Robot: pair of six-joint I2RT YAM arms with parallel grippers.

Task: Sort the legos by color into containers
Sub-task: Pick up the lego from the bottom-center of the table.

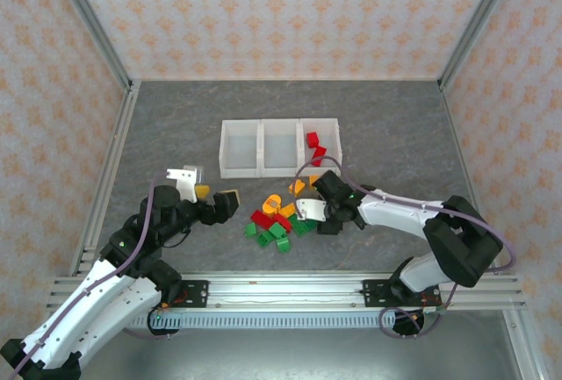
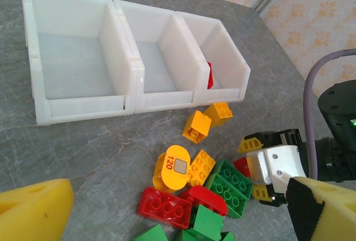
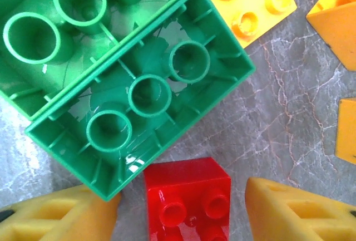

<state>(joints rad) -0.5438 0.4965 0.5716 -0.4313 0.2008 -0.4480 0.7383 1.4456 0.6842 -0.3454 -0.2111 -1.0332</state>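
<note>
The legos lie in a loose pile on the grey table in front of the containers, three joined white bins. Two red bricks lie in the right bin; the other two bins hold nothing. My right gripper is down at the pile's right side. It is open, its yellow fingers standing either side of a small red brick with gaps showing. An upside-down green brick lies just beyond that red brick. My left gripper hovers open left of the pile, holding nothing.
In the left wrist view, orange bricks lie nearest the bins, with a round orange "120" piece, red bricks and green bricks in front of them. The right arm's white wrist part stands at the pile's right. Walls enclose the table.
</note>
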